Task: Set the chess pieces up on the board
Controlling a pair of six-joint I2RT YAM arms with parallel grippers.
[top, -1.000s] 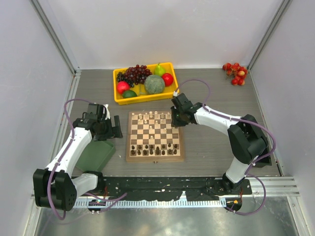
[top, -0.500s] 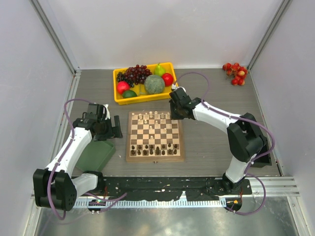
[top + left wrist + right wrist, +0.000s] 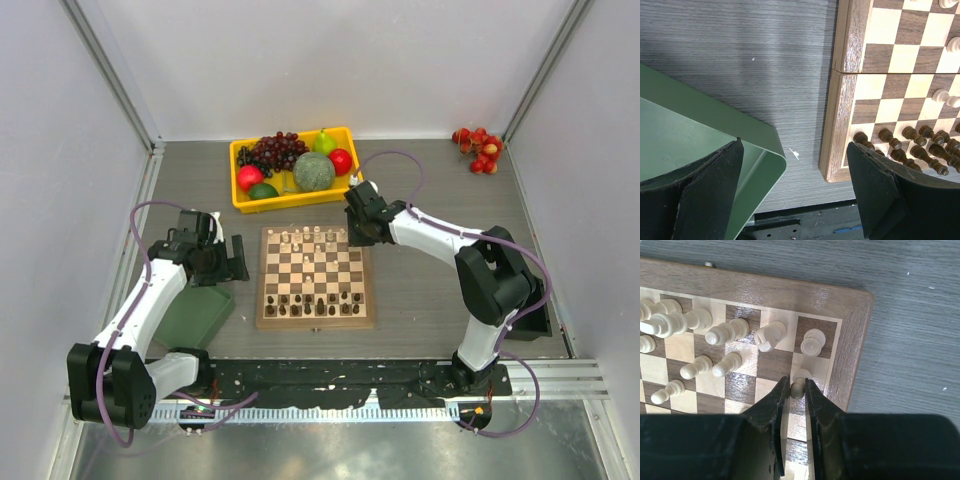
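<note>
Logged right gripper point(image 3: 797, 390) nipped narrow on a cream pawn point(image 3: 801, 375), edge file near the board point(image 3: 852, 340) far-right corner (lifted or seated, cannot tell). Logged left gripper point(image 3: 795, 150) spread wide, holding nothing, above table point(image 3: 740, 50) between green tray point(image 3: 700, 115) and board's near-left corner, by dark chessmen point(image 3: 920, 150).
</note>
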